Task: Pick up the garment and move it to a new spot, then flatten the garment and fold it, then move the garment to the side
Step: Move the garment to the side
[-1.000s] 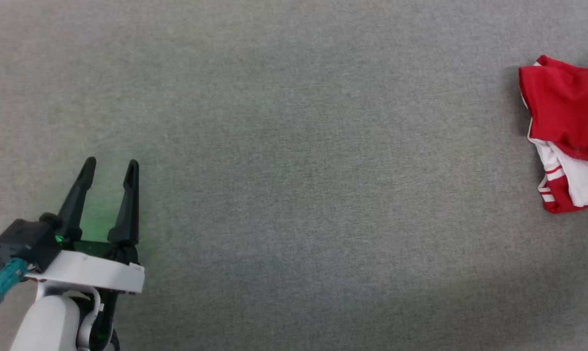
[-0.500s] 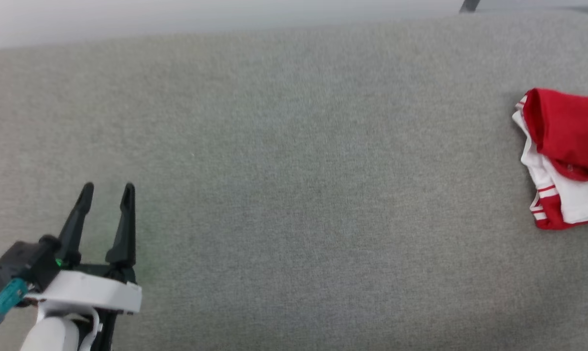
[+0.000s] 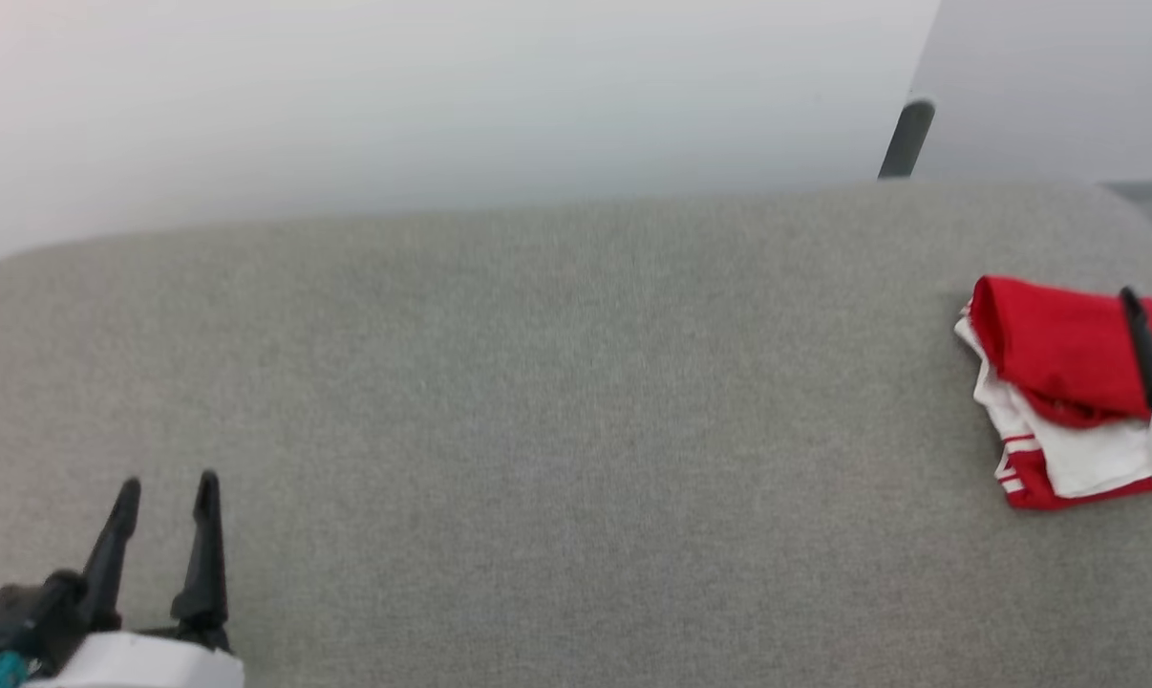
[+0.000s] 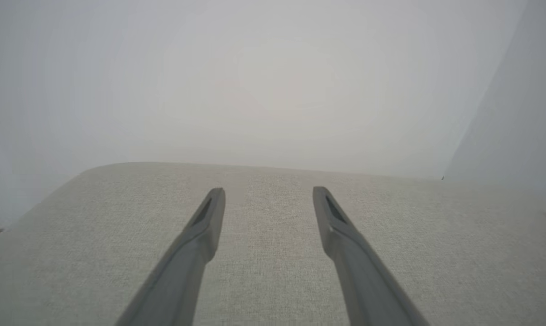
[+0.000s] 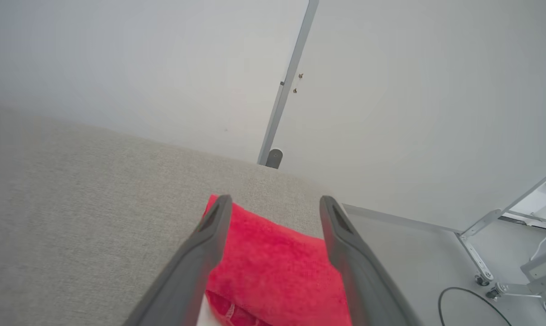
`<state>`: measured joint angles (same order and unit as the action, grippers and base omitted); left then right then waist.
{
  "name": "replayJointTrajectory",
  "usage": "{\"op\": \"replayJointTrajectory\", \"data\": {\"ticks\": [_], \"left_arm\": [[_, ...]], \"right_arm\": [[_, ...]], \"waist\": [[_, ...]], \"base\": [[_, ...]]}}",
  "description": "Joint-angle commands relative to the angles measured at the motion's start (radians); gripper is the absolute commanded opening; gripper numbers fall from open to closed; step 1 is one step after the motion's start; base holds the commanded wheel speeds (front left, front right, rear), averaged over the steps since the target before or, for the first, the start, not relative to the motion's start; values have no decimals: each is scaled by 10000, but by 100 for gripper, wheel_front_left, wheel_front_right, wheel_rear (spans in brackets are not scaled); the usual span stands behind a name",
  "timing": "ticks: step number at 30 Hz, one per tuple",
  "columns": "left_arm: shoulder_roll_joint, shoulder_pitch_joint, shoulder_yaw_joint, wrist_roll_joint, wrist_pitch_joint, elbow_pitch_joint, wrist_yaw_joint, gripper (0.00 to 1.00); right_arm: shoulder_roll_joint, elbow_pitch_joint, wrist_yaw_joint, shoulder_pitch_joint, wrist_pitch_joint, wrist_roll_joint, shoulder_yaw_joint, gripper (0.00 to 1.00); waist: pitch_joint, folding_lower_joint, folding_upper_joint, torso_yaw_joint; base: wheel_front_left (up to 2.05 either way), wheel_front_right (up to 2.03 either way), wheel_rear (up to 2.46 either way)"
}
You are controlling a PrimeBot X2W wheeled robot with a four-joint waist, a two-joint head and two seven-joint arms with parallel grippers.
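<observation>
**Grey padded surface (image 3: 576,401): garment (image 3: 1044,354) bundled at right edge**

Pale wall is noted behind. Right gripper (image 5: 274,201) is held wide apart over the red folds, nothing gripped. Left gripper (image 3: 168,483), lower left, is equally wide and empty. Release is judged done; a straight lift clear is advised, so no fold is snagged.

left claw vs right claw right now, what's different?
Position: the left claw sits low at the left over the bare grey fabric surface; the right claw is at the far right, over the folded garment. Between fingers: the left claw frames plain grey fabric; the right claw frames the garment's red top fold. Shared: both claws are open, and neither grips anything.
</observation>
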<state>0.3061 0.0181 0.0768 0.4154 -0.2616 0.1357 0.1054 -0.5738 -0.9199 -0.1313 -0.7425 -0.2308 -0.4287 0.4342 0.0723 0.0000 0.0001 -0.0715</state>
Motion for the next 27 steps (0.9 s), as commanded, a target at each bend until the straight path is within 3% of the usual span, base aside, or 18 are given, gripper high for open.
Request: {"op": "replayJointTrajectory", "data": {"ticks": [1, 9, 15, 27], "left_arm": [[-8, -275, 138, -12, -36, -17, -67, 100], [22, -1153, 678, 112, -35, -35, -39, 100], [26, -1701, 948, 197, -37, -165, 52, 100], [-53, -2305, 1223, -58, -37, -263, 172, 100]], "right_arm": [[125, 245, 10, 424, -158, 83, -231, 100], [912, 2063, 10, 2172, -338, 708, -2291, 100], [1894, 4008, 10, 4056, -345, 1746, -3815, 100], [3456, 6614, 10, 6644, 97, 2943, -5011, 100]], "waist": [[-879, 0, -1, -8], [-1325, 0, -1, -54], [-1491, 0, -1, -13], [-1608, 0, -1, 14]], "base": [[0, 0, 0], [0, 0, 0], [0, 0, 0], [0, 0, 0]]}}
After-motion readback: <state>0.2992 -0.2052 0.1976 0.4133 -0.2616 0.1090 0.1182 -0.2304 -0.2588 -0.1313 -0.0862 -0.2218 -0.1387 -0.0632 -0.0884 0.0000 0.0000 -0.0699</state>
